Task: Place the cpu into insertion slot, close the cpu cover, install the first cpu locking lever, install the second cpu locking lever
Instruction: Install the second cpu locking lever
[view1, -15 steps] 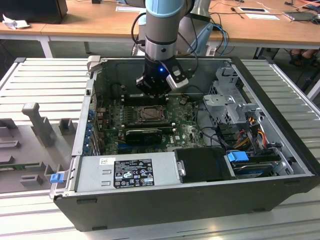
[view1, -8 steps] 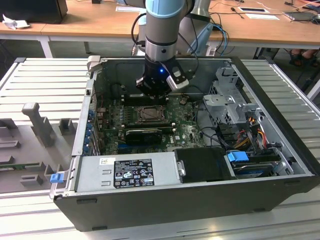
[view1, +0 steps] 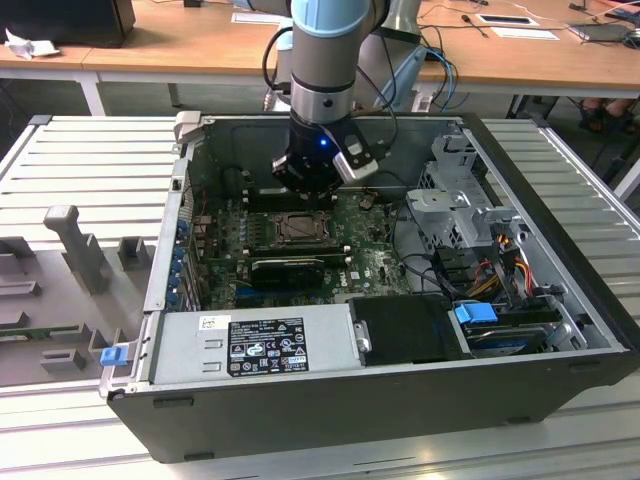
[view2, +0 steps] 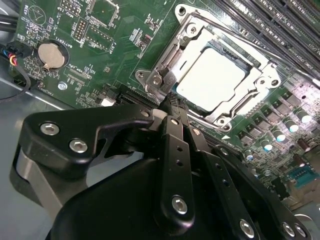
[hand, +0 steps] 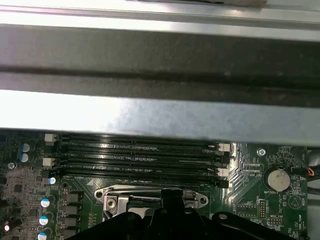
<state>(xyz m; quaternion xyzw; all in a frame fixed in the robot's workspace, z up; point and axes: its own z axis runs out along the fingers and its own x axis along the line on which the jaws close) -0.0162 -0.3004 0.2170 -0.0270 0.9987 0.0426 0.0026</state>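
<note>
the cpu (view2: 212, 80) already sits in the insertion slot (view2: 176, 70), the cpu cover (view2: 260, 82) down over it; jaws pressed together, empty, at the socket's edge; levers unclear.

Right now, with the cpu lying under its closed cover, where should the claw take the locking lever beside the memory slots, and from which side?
Probably from above, with the claw across the locking lever. It is a thin rod slanting up above the cpu cover, with the memory slots close beside it, so a sideways approach has little room.
</note>
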